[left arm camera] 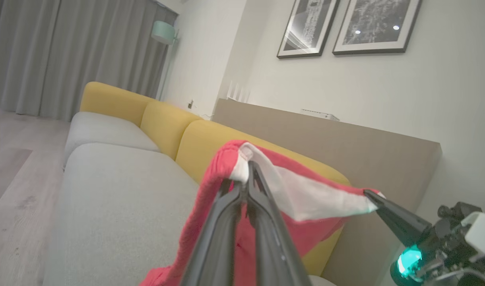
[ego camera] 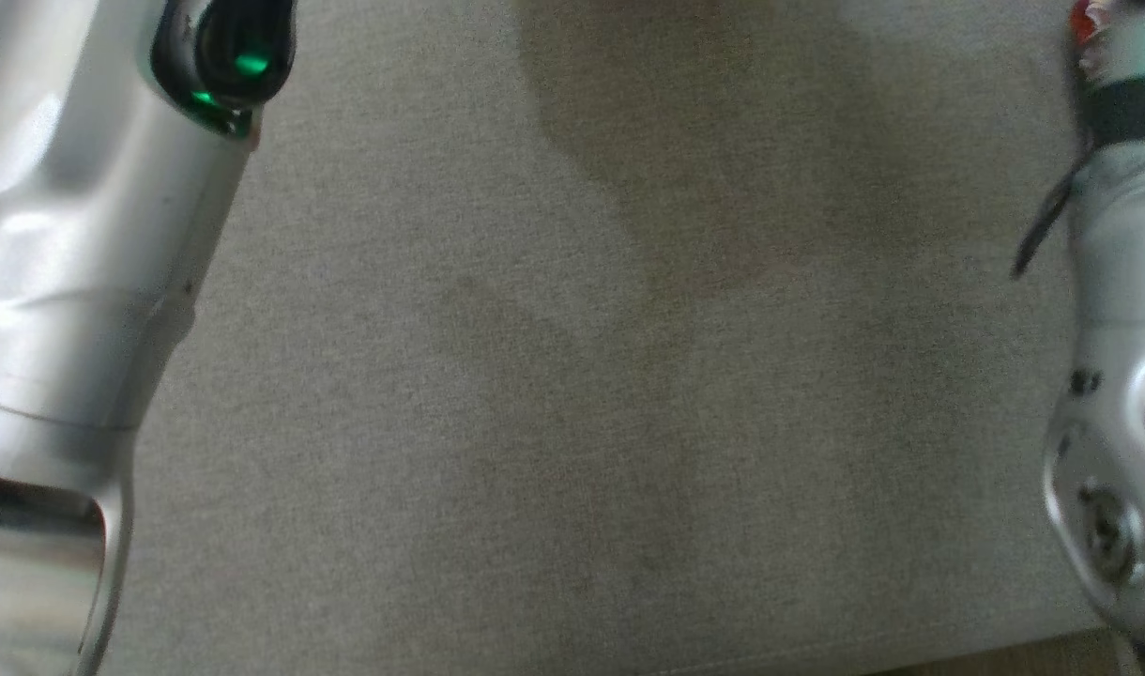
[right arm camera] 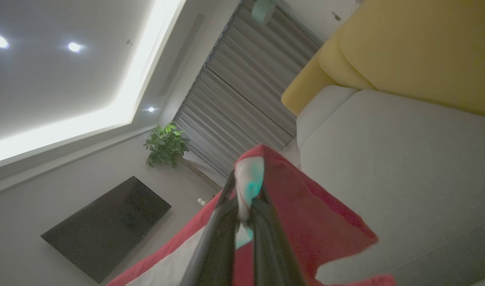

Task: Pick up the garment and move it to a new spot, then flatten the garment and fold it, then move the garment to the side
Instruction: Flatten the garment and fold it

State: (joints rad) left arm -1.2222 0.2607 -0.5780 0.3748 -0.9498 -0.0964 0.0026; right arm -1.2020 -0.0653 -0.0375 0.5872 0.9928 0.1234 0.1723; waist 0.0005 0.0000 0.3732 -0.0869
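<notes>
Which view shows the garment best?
Left wrist: the garment hangs stretched between left claw and right claw, red with a white edge, over the sofa. Right wrist shows a red fold bunched at its claw. Head view looks down at the cushion.

**A red garment (left arm camera: 306, 234) is held up between two grippers over a sofa (left arm camera: 107, 131).**

The fingers (left arm camera: 222, 222) of the left gripper (left arm camera: 248, 167) are closed together on one end of the garment's white band (left arm camera: 310, 194). The other end is pinched by the right gripper (left arm camera: 371, 195), seen at the lower right with a green light (left arm camera: 408, 260) on its body. The red cloth hangs down in front of the grey seat cushion (left arm camera: 119, 206). Yellow back cushions (left arm camera: 202, 139), grey curtains (left arm camera: 67, 51), a wooden floor (left arm camera: 8, 190) and two framed pictures (left arm camera: 308, 28) are seen behind.
</notes>
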